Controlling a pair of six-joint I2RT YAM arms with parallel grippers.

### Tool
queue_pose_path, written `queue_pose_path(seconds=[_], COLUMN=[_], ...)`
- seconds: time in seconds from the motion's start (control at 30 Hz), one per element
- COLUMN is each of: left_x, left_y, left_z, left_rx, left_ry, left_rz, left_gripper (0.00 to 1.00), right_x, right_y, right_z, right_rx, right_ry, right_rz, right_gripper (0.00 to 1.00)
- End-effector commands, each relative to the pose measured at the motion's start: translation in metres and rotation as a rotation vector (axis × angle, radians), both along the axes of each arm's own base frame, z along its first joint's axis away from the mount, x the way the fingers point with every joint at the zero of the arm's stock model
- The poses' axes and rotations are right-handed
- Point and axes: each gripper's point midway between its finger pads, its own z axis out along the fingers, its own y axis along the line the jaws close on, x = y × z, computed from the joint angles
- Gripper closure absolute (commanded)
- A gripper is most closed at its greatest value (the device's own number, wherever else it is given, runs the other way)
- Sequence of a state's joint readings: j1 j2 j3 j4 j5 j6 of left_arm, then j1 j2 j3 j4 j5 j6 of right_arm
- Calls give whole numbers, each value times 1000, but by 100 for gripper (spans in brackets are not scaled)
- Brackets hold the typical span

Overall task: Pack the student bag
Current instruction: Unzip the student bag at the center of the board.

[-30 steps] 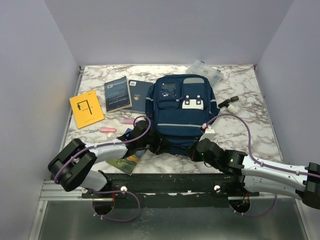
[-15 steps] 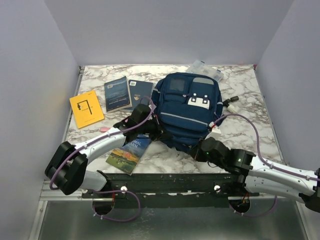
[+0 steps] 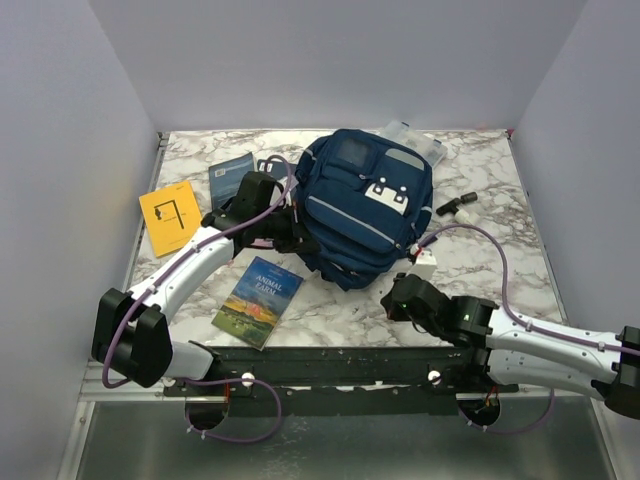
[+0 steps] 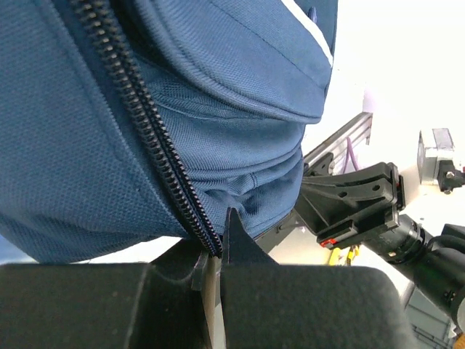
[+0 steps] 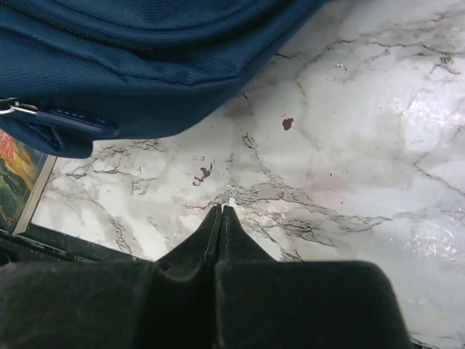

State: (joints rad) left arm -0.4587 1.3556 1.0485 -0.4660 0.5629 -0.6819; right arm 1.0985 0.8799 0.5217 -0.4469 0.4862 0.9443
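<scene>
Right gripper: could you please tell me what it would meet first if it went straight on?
Probably the student bag, whose near edge lies ahead of the shut right gripper across the marble table; if tilted down, the table first. Depth is unclear.

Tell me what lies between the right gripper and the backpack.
Nothing but bare marble table with a few small dark specks; the right wrist view shows it between the shut right gripper and the backpack.
</scene>
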Motion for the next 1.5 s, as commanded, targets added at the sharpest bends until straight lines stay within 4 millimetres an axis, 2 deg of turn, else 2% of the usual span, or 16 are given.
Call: queue_pose_path(seconds=[0.0,0.03,0.1,0.23,0.3,0.33,0.43,0.57,0.67,0.8,0.97,1.13,1.3,1.47], left_x=[-2,-2,-4,-8,-10,-11,-13,-17,-20,-23,-23,-24,-25,-25], left_y=[-8,-8,-7,-8,-8,-8,-9,-11,-12,-12,-11,-13,-14,-11], left_z=[21,21,20,18,17,18,20,28,31,31,31,33,32,34], left_rx=[-77,-76,-77,-81,-85,-88,-104,-132,-145,-154,-154,-166,-170,-167], left_ry=[-76,-77,-76,-70,-70,-70,-71,-72,-70,-57,-61,-64,-57,-81], left_rz=[-67,-66,-71,-90,-104,-110,-129,-156,-166,-175,-168,-185,-194,-200], left_gripper=[100,100,100,100,100,100,100,100,100,100,100,100,100,100], right_x=[1,-1,-1,3,6,10,21,36,34,20,15,19,25,22], right_y=[14,21,32,41,44,44,43,42,48,61,57,55,62,59], right_z=[14,20,35,69,82,83,76,74,70,71,77,67,68,65], right_rx=[34,62,109,148,163,159,160,253,312,369,380,361,366,345], right_ry=[-71,-85,-136,-278,-314,-319,-318,-324,-327,-330,-339,-327,-322,-328], right_rz=[103,148,209,318,359,363,384,429,498,616,611,589,592,607], right_gripper=[100,97,77,65,51,48,49,55,55,57,54,54,66,70])
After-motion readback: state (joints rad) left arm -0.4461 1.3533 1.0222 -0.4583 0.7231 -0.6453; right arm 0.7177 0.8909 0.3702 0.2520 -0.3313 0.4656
